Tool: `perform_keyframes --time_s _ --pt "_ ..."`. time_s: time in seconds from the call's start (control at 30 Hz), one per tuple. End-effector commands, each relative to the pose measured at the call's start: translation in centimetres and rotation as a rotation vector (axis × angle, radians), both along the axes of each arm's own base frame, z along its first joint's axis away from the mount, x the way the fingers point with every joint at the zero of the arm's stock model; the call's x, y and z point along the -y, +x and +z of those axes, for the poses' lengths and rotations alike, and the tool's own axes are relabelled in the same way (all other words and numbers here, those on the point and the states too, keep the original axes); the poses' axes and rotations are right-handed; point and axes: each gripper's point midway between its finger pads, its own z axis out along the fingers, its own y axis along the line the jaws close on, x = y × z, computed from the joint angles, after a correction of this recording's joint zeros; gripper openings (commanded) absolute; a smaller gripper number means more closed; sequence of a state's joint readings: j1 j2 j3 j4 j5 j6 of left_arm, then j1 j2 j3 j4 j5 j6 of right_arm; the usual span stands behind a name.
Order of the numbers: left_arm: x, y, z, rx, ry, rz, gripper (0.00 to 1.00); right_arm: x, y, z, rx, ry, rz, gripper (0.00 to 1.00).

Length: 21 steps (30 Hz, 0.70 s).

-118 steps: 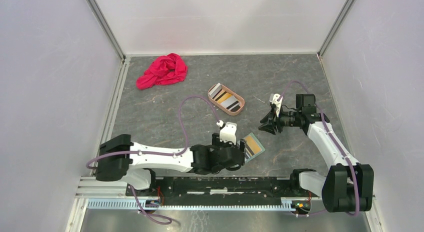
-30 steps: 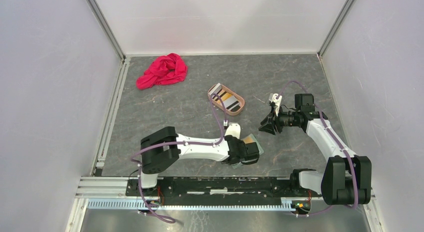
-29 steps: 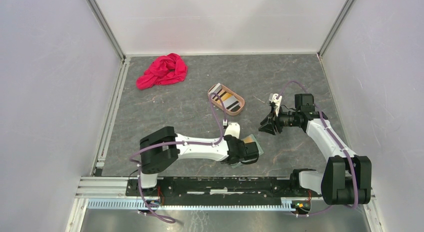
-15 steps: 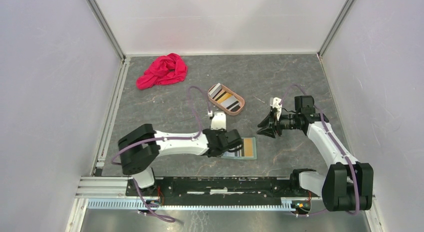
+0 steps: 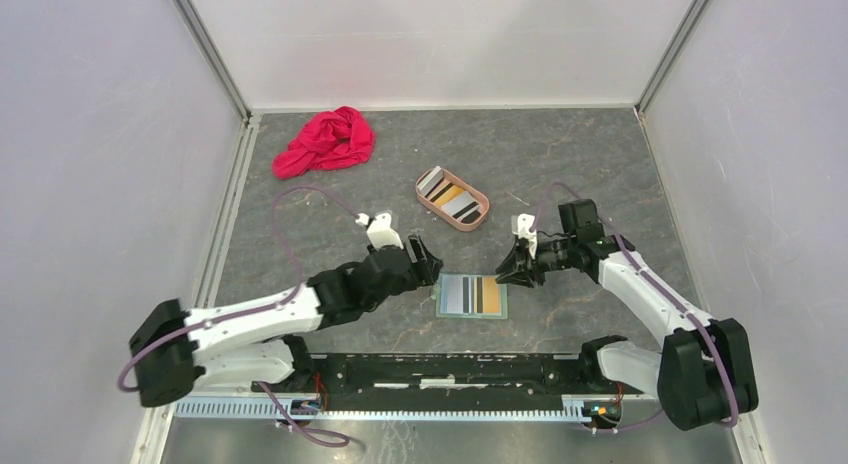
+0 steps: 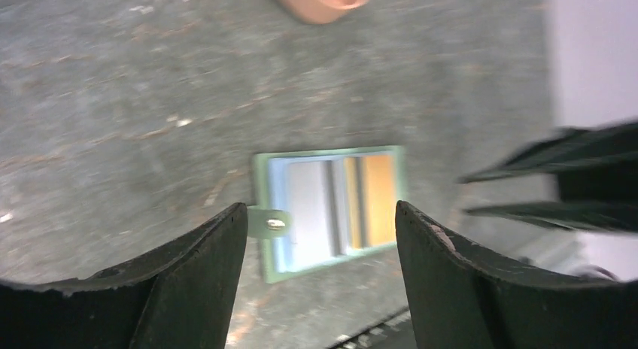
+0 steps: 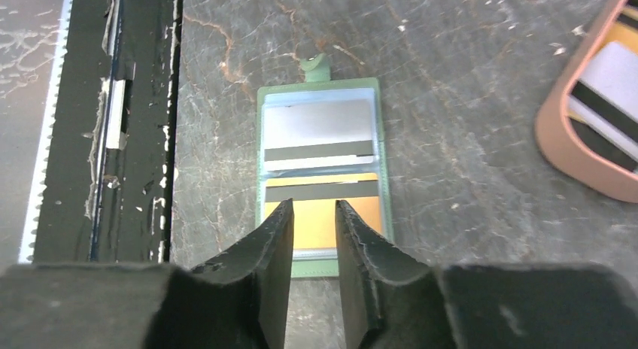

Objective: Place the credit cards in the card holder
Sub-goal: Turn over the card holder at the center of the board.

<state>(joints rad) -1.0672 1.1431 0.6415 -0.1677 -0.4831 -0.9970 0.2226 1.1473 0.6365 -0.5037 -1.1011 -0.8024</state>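
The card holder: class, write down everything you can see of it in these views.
The flat sage-green bifold card holder lies spread open on the dark stone-look table, pale blue inside. Its two pockets hold a grey striped card and an orange striped card. A small snap tab juts from one edge. The right pincer hovers at its orange end; they do not touch.

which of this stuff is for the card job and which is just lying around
For the job: credit cards in the tan tray; card holder, open flat, a grey and an orange card already in it.
Lying about: red cloth, far left corner.
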Motion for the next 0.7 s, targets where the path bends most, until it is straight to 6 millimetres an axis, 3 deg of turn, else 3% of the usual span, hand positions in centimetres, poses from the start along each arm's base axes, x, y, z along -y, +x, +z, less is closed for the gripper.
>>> perform_keyframes --time_s 0.0,0.1,0.2,0.43,0.67 --pt "2.7 -2.1 6.0 0.184 -0.256 -0.244 0.78 -1.6 1.0 -0.7 0.055 -0.041 -0.033 0.24" --pt "3.9 -4.3 8.0 0.240 -0.454 -0.364 0.77 -2.1 1.5 -1.4 0.032 -0.060 -0.070 0.10" --pt "4.7 -5.2 7.8 0.215 -0.533 -0.402 0.75 -2.3 1.3 -2.3 -0.058 -0.068 -0.084 0.03" --pt "7.3 -4.4 3.2 0.061 -0.416 -0.385 0.49 -2.9 0.2 -4.4 -0.267 -0.079 -0.076 0.00" --pt "7.2 -3.9 -1.4 -0.028 -0.248 -0.323 0.46 -3.4 0.1 -5.2 -0.324 -0.098 -0.079 0.00"
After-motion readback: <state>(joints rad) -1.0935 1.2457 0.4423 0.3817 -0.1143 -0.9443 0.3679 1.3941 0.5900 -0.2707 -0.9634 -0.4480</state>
